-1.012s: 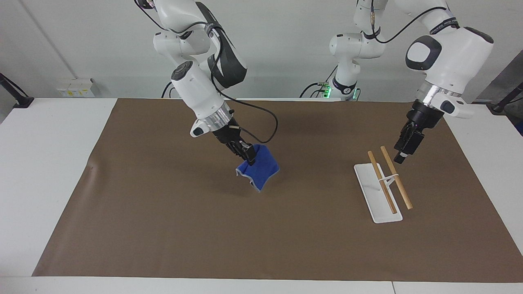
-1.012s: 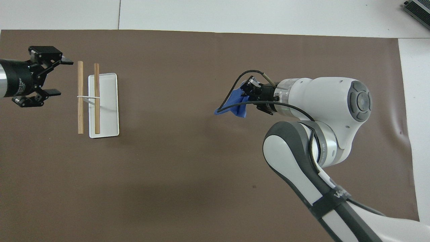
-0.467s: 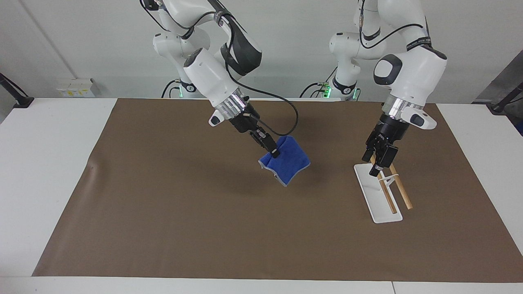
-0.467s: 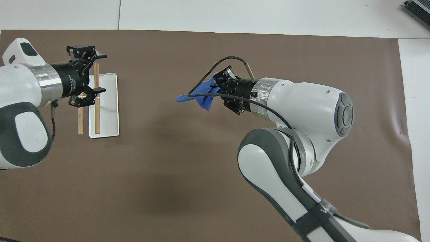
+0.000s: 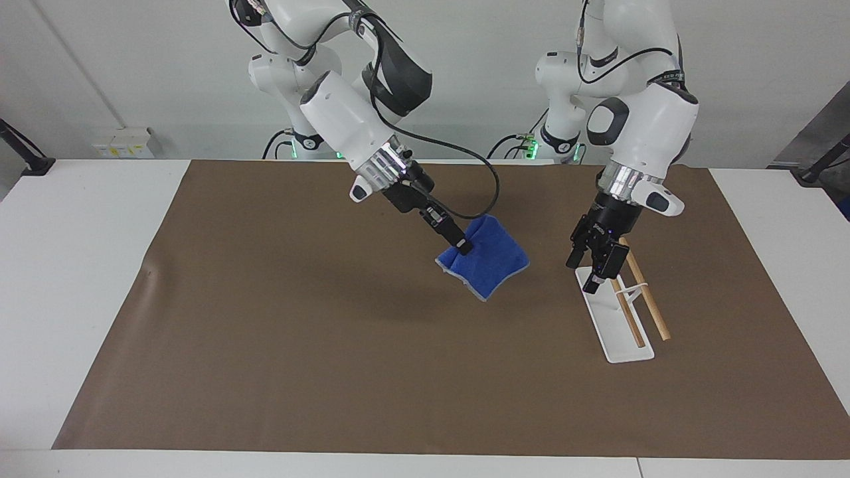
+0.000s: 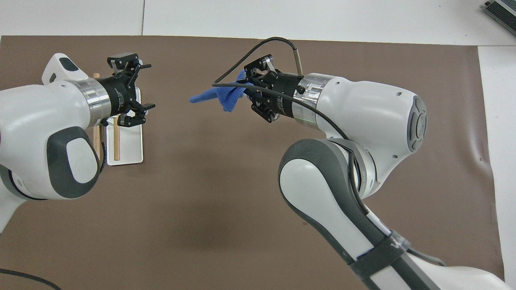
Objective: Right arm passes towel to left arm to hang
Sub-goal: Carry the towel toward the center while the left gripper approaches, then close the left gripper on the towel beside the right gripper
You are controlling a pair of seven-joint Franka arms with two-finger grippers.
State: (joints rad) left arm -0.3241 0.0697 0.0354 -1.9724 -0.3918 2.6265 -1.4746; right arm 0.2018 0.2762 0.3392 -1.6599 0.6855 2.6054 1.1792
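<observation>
While the right gripper (image 5: pixel 460 247) is clamping the small bright blue cloth towel (image 5: pixel 489 264) in mid-air over the brown mat (image 5: pixel 265 332), the left gripper (image 5: pixel 593 269) is hanging spread open beside it, over the white-based wooden rack (image 5: pixel 624 312).

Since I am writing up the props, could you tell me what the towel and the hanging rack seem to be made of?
The towel, held in the right gripper, looks like soft matte cloth: it folds and droops. The rack's rods look like bare wood, tan and dull. Its base looks like smooth white plastic, possibly painted metal.
</observation>
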